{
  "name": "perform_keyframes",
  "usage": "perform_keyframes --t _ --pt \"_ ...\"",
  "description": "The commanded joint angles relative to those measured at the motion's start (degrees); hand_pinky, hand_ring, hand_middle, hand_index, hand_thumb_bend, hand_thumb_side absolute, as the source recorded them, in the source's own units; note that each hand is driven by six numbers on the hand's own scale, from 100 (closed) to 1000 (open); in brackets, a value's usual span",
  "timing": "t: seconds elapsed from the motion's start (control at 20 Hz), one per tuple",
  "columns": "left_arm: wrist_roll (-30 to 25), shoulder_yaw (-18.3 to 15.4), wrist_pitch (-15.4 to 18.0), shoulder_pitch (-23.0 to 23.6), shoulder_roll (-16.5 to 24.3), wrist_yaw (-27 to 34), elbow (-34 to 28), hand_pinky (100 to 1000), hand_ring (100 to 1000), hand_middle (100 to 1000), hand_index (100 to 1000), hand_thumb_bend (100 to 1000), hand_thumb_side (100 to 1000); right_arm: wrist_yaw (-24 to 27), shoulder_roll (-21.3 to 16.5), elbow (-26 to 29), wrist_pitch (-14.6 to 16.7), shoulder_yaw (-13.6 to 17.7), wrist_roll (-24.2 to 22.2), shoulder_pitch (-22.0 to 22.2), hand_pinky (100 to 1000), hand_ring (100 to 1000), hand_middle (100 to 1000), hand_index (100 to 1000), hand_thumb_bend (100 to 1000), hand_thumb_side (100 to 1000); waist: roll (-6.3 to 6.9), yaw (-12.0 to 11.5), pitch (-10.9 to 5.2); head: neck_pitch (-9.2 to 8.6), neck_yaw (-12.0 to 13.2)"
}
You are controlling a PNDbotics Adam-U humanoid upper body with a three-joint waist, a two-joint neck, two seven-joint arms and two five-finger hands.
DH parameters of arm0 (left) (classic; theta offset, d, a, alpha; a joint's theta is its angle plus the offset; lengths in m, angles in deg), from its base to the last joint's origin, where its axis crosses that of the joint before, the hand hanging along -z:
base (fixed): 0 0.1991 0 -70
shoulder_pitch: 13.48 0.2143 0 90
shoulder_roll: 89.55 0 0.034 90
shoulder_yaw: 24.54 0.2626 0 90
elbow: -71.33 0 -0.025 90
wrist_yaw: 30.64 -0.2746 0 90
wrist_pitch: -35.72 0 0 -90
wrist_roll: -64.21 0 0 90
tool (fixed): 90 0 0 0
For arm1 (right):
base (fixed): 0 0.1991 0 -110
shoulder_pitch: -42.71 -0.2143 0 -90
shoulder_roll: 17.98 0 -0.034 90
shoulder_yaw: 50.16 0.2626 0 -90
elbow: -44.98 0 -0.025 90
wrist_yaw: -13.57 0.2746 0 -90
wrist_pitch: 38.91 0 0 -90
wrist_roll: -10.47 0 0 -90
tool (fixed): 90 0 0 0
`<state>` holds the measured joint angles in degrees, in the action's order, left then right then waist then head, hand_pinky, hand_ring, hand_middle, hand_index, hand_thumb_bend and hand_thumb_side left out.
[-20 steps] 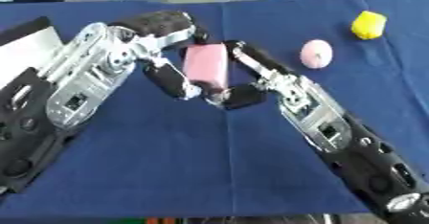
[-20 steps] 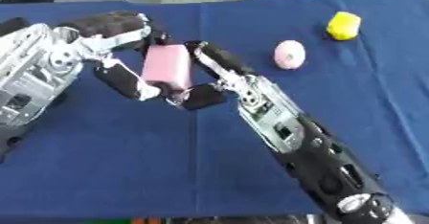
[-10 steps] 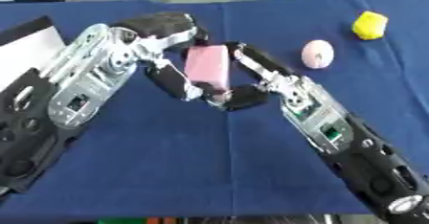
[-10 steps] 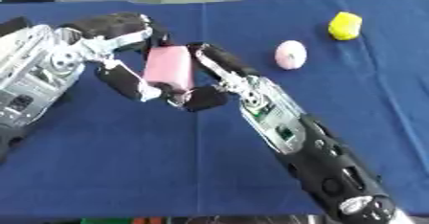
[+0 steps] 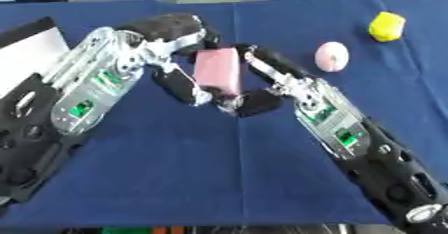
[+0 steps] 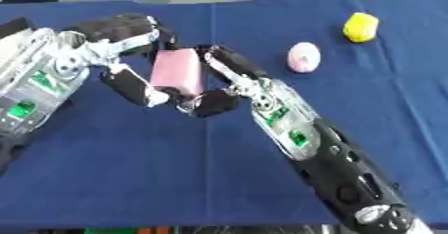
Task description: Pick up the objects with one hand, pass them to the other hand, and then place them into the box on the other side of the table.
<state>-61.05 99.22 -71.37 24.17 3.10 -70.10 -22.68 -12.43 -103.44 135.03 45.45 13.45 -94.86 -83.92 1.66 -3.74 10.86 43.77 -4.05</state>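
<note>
A pink block [image 5: 217, 71] hangs upright above the blue table [image 5: 175, 178], held between both hands. My left hand [image 5: 166, 28] comes in from the left; its fingers curl over the block's top and its thumb [image 5: 179, 85] presses the block's left side. My right hand [image 5: 284, 80] reaches up from the lower right, with fingers along the block's right edge and the thumb [image 5: 258, 103] tucked under its bottom corner. A pink egg-shaped object [image 5: 332, 56] and a yellow object [image 5: 386, 26] lie on the cloth at the far right.
A white box [image 5: 26, 53] with a dark rim sits at the left edge, partly hidden behind my left arm. Both forearms cross the lower half of the table.
</note>
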Motion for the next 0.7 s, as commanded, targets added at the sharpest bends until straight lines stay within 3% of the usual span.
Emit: perform_keyframes --t 0.05,0.1,0.2,0.7 --pt "0.59 -1.57 0.13 -1.51 1.08 -0.2 -1.6 631 548 415 416 100 179 0.23 -1.2 0.0 0.0 -0.25 -1.06 -0.02 899 841 767 893 293 198 0.48 -0.01 -2.23 0.34 0.29" --pt "0.55 -1.59 0.11 -1.52 1.12 -0.14 -1.71 631 548 415 416 100 179 0.36 -1.23 0.06 -0.07 -0.25 -1.1 -0.04 898 840 766 892 291 193 0.49 -0.03 -2.24 0.34 0.32" --pt "0.52 -1.57 -0.02 -1.53 1.17 -0.01 -1.82 629 547 414 416 102 176 0.76 -1.29 0.14 -0.37 -0.25 -0.9 -0.05 891 829 747 872 267 100 0.47 -0.04 -2.25 0.34 0.41" --pt "0.39 -1.65 -0.32 -1.45 1.28 -0.71 -1.99 624 542 412 418 103 164 1.27 -1.65 0.29 -0.96 -0.42 -2.86 0.1 893 831 758 889 321 100 0.44 -0.05 -2.26 0.34 0.95"
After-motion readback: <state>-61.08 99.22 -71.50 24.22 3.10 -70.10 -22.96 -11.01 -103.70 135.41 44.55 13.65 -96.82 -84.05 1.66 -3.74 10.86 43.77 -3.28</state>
